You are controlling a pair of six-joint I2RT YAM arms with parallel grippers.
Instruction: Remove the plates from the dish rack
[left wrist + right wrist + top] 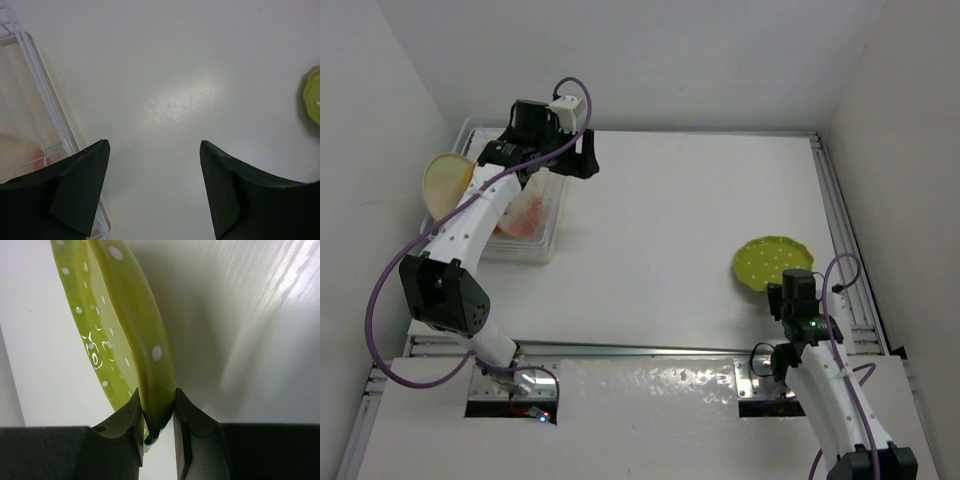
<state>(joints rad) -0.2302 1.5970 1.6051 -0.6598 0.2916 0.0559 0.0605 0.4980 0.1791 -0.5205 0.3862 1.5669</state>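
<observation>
White table [680, 210], white walls [650, 60], green plate [772, 262].

No legible text, label, brand, number or sign on any surface in the three views

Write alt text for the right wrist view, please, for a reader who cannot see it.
The right gripper pinches the rim of a green plate with white dots, seen nearly edge-on against the white table.
</observation>
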